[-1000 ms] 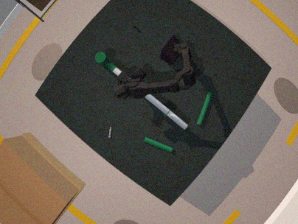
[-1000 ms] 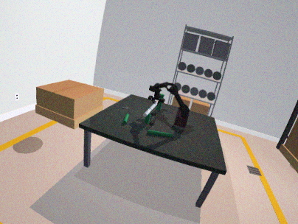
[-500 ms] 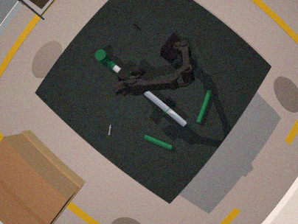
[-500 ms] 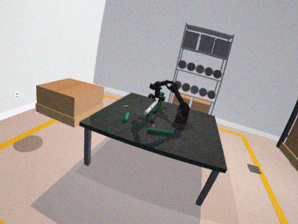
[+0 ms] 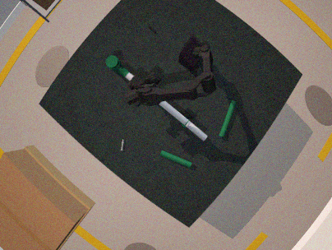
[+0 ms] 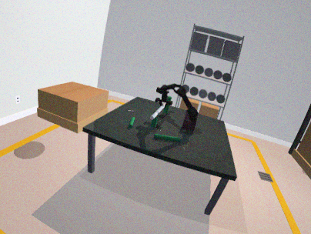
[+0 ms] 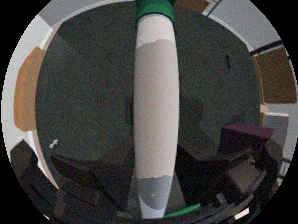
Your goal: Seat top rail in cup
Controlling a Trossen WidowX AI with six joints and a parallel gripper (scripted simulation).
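The white top rail (image 5: 174,113) (image 6: 157,111) (image 7: 156,96) slants across the dark table (image 5: 255,74) (image 6: 200,150). Its upper-left end meets the green rail-end cup (image 5: 122,71) (image 7: 156,3) beside the big post's round green cap (image 5: 112,62); I cannot tell how deep it sits. Near its lower-right end it passes through the loop cap. My gripper (image 5: 141,87) (image 6: 162,100) (image 7: 152,136) is shut on the rail close to the cup end, and the arm covers that stretch of rail in the overhead view.
Two loose green bars (image 5: 227,118) (image 5: 176,159) lie on the table right of and below the rail. A small white pin (image 5: 122,144) lies to the lower left. A cardboard box (image 5: 37,193) (image 6: 71,100) stands on the floor, and a shelf rack (image 6: 212,69) behind the table.
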